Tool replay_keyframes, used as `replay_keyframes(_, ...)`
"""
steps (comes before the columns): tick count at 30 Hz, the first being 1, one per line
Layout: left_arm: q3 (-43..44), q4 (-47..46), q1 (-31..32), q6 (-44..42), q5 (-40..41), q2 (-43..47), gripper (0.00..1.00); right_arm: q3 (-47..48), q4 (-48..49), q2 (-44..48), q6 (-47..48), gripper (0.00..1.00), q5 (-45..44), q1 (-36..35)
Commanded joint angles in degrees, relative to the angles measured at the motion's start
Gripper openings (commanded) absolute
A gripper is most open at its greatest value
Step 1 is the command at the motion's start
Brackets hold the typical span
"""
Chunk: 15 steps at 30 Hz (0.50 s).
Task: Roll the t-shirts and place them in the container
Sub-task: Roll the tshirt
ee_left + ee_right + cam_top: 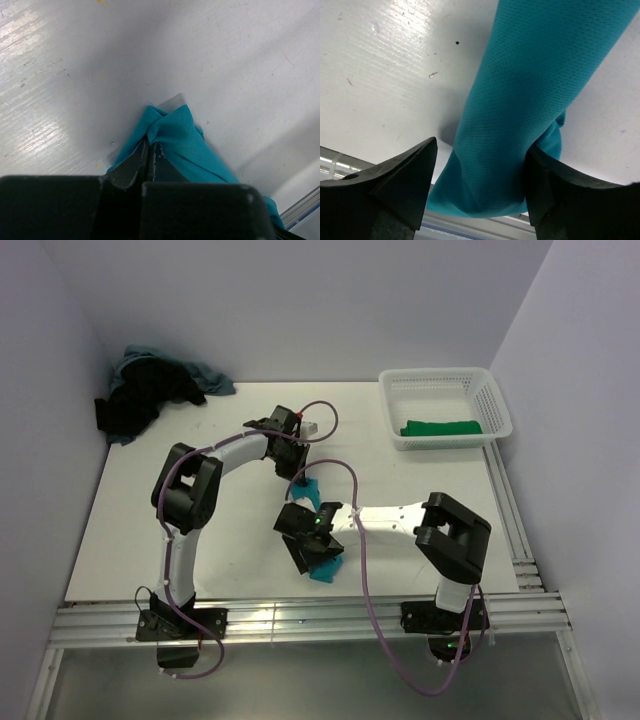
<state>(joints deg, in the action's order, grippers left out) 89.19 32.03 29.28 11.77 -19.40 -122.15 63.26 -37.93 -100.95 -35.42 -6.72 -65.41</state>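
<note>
Teal shirt (313, 488): a narrow roll on the middle of the surface (420, 480), running from the left hand toward the near edge; its near end (325, 573) lies close to the rails.
Left hand (150, 145): fingers pinched tight together on a bunched end of the teal shirt (180, 140); the cloth trails off to the right of the fingertips.
Right hand (481, 147): jaws spread wide, one finger each side of the teal shirt (520, 125); the right finger touches the cloth and the left stands a little apart from it, so nothing is clamped.
Green shirt (440, 427): rolled, lying in the basket (445, 375) along its near wall.
Basket: white lattice, at the far right of the surface.
Black shirt (140, 400): crumpled heap in the far left corner.
Blue shirt (212, 376): crumpled under and behind the black one, touching it.
</note>
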Motion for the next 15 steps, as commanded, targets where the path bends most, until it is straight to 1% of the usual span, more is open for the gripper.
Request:
replay_keyframes(1, -0.8, 1.7, -0.5, -1.8, 7.3, -4.0, 0.0, -2.6, -9.2, -0.9, -1.8, 0.74, 5.8, -1.6)
replay_keyframes(8, -1.3, 1.4, -0.5, -1.7, 7.3, -3.8, 0.0, -0.4, -12.3, -1.4, -2.2, 0.83, 1.5, -3.4)
replay_keyframes(11, -1.5, 1.3, -0.5, -1.7, 7.2, -3.7, 0.0, 0.8, -14.0, -2.6, -2.2, 0.84, -0.7, -4.2)
replay_keyframes(12, -1.5, 1.3, -0.4, -1.8, 7.2, -3.7, 0.0, 1.2, -14.7, -2.9, -2.2, 0.84, -1.3, -4.7)
replay_keyframes(14, -1.4, 1.3, -0.5, -1.8, 7.1, -3.6, 0.0, 1.9, -15.2, -3.6, -2.3, 0.78, -2.3, -5.3)
replay_keyframes(15, -1.4, 1.3, -0.4, -1.8, 7.2, -3.5, 0.0, 2.2, -15.8, -3.7, -2.3, 0.78, -2.7, -5.5)
